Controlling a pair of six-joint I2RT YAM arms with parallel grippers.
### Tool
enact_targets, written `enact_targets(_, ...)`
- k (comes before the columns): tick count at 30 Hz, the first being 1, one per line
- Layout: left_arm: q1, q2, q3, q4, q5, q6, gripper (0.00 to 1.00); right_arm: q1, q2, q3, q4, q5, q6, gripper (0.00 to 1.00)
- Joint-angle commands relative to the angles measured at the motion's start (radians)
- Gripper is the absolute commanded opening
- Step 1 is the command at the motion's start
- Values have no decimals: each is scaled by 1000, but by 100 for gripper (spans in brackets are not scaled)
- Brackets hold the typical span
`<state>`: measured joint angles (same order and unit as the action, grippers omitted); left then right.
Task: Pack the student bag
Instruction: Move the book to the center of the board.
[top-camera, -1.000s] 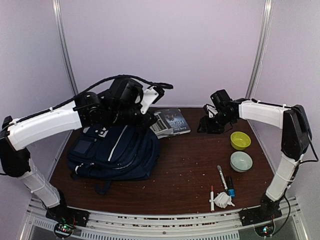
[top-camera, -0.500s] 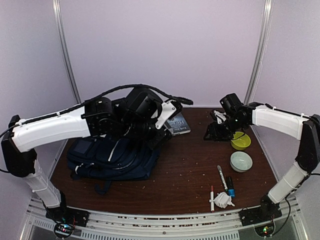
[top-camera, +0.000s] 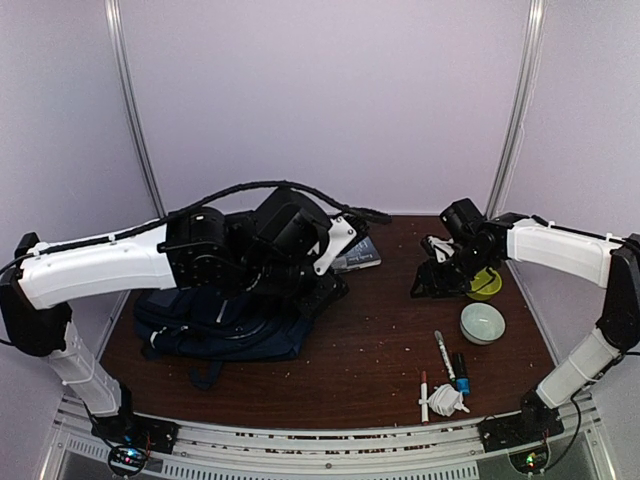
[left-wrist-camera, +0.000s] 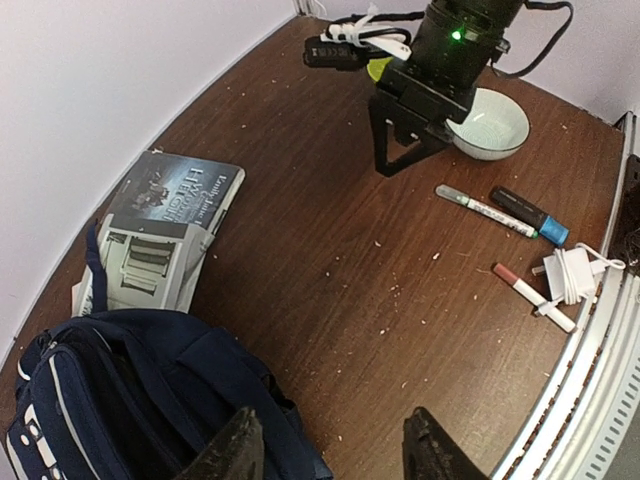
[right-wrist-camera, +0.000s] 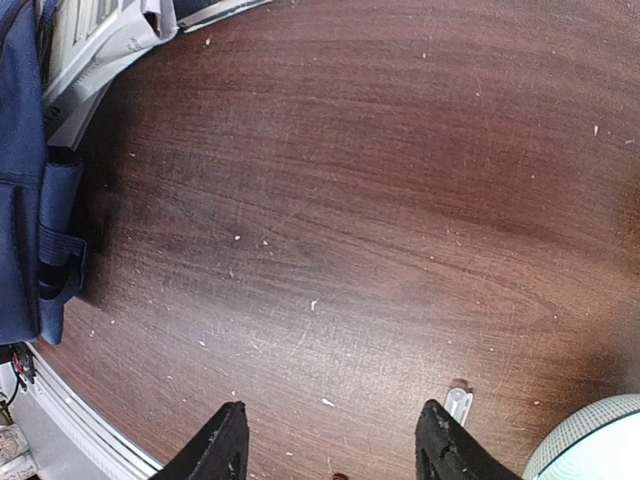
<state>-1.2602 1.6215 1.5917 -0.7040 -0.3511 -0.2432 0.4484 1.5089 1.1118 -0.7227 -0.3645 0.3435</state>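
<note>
- Student bag (top-camera: 230, 330) lay flat on the left half of the table (top-camera: 370, 330), close to the left edge, with straps trailing toward the near edge. I could not tell whether its main opening was unzipped, because the left arm hid the top of it in the overhead view.
- Left gripper (left-wrist-camera: 333, 420) hung over the bag's right end, near the middle of the table. Its 2 fingers were spread with nothing between them.
- Right gripper (right-wrist-camera: 332, 405) hovered low over bare wood toward the far right corner, fingers likewise apart and empty.
- Book (left-wrist-camera: 170, 200) sat at the far edge, just beside the bag's far end. A dark loop from the bag seemed to lie over the grey-white device beside it.
- 2 bowls stood near the right edge: yellow bowl (top-camera: 490, 285) and white bowl (top-camera: 483, 322).
- 3 markers and a white charger (left-wrist-camera: 572, 275) lay by the near right corner, well apart from the bag.

Judgement: nothing could be seen in the bag, so packing looked barely started. The step in hand looked like a reach for the first item, probably the book, since it was near the left gripper.

To do it well:
- Take the book by its free long edge, away from the loop, so the bag is not dragged along.
- A flat book on wood gives the fingers little to bite, so tilt 1 finger under the cover or slide it to a table edge first.
- Have the right gripper hold the bag's mouth wide before insertion.
</note>
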Motion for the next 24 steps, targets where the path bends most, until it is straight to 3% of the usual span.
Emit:
enact_targets(1, -10, 9, -12, 48, -64, -52, 50, 6, 10, 54, 5, -20, 4, 58)
enact_targets(10, -8, 200, 118, 177, -130, -42, 53, 4, 128, 163, 23, -44, -12, 58)
enact_targets(14, -1, 310, 145, 363, -154, -24, 56, 1, 162, 198, 47, -50, -18, 58)
enact_targets(16, 14, 355, 150, 496, -168, -18, 63, -7, 165, 202, 59, -51, -18, 58)
enact_targets(18, 64, 397, 172, 528, -119, -98, 65, -26, 166, 203, 84, -55, -1, 58)
enact_targets(21, 179, 457, 188, 532, -9, -254, 59, -79, 176, 216, 124, -69, 34, 58)
enact_targets(24, 229, 512, 209, 576, -16, -236, 56, -109, 202, 262, 145, -11, 37, 57)
